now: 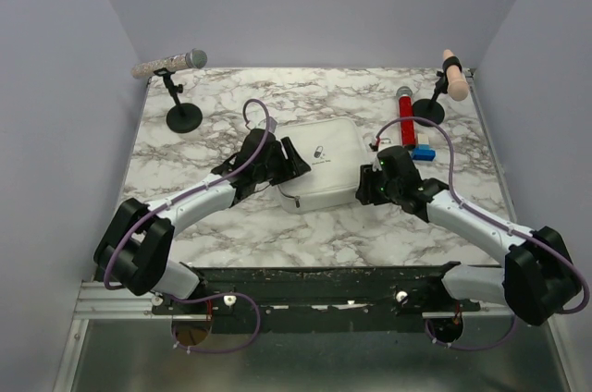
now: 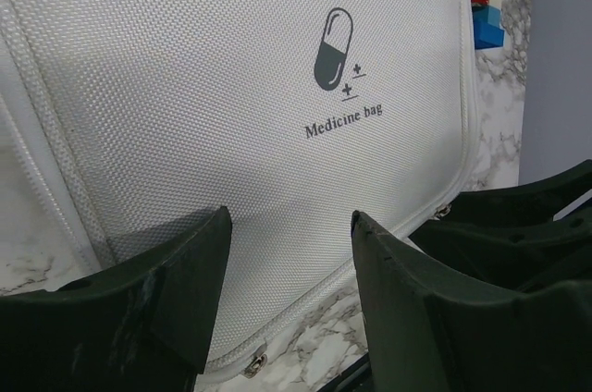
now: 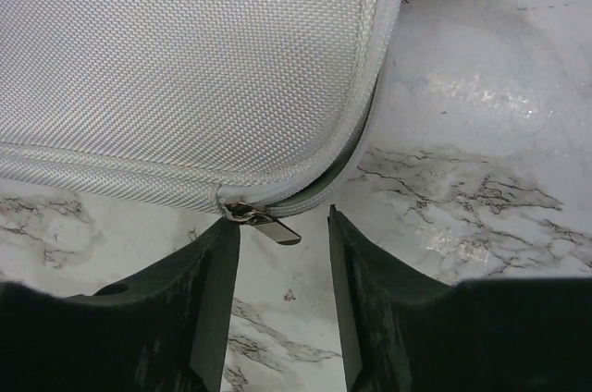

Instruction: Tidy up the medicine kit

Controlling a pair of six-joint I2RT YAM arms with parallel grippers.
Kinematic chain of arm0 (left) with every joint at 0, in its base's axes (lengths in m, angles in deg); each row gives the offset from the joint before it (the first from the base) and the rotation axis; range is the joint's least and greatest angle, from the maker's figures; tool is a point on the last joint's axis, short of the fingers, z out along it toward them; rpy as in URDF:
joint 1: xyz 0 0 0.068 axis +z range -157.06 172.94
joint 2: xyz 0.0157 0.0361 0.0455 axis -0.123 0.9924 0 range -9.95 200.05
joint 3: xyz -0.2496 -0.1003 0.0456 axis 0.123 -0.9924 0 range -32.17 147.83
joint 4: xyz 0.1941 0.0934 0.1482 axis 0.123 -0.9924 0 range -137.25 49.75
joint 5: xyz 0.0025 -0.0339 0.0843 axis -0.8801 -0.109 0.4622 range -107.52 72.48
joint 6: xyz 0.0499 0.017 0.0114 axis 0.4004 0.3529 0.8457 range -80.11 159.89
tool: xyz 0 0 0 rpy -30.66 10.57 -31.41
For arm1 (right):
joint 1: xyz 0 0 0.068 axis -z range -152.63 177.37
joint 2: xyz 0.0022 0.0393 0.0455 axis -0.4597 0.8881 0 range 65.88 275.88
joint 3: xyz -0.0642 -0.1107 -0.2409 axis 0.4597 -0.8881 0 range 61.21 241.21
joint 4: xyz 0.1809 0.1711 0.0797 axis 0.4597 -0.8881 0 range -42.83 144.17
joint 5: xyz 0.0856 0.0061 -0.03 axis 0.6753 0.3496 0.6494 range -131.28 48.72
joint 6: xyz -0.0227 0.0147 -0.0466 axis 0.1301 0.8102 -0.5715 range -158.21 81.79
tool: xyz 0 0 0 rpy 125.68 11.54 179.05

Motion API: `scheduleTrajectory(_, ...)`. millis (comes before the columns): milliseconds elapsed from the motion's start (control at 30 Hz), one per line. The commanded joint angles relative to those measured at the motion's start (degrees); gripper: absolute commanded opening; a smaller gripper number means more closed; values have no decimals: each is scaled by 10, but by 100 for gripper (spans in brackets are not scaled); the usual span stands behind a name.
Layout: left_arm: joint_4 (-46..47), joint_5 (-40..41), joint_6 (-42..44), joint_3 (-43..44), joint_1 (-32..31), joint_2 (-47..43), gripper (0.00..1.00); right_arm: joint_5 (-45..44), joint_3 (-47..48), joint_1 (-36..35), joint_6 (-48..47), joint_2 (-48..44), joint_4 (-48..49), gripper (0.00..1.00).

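from where i stand the right gripper [image 3: 284,226] is the nearest thing to watch. its fingers are spread and hold nothing, one on each side of the metal zipper pull [image 3: 265,223] at the near right corner of the medicine kit [image 1: 324,163], as if lined up to pinch it. the seam just past the pull looks slightly gaped. the left gripper [image 2: 289,226] is released too, fingers apart over the kit's left edge, probably to steady the case while the zip is drawn. i cannot tell whether it touches the fabric. the kit lies flat, lid up, in the middle of the marble table [image 1: 277,235]. just beyond it are a red cylinder [image 1: 405,105] and a blue block [image 1: 424,153], and farther back a microphone [image 1: 171,64] on a stand.
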Motion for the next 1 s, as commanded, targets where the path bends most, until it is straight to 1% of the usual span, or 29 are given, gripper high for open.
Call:
scheduleTrajectory(0, -45, 9, 18, -19, 14, -5, 68, -16, 1, -2, 1, 15, 28, 50)
scheduleTrajectory(100, -47, 7, 20, -22, 17, -7, 68, -11, 0, -2, 1, 22, 33, 46)
scheduleTrajectory(233, -51, 8, 23, -23, 24, -11, 68, -6, -1, -2, -2, 19, 39, 33)
scheduleTrajectory(433, -57, 9, 25, -26, 35, -15, 68, -20, 0, -2, 1, 16, 37, 23)
scheduleTrajectory(600, -73, 16, 31, -27, 46, -24, 68, -16, 12, -3, -9, 19, 24, 3)
scheduleTrajectory(633, -76, 17, 32, -29, 50, -26, 68, -18, 15, -6, -10, 16, 22, 1)
scheduleTrajectory(800, -87, 18, 33, -38, 73, -53, 68, -21, 28, -43, -5, 6, 4, 1)
scheduleTrajectory(967, -116, 21, 36, -41, 87, -101, 68, -26, 50, -104, 39, 20, -6, 1)
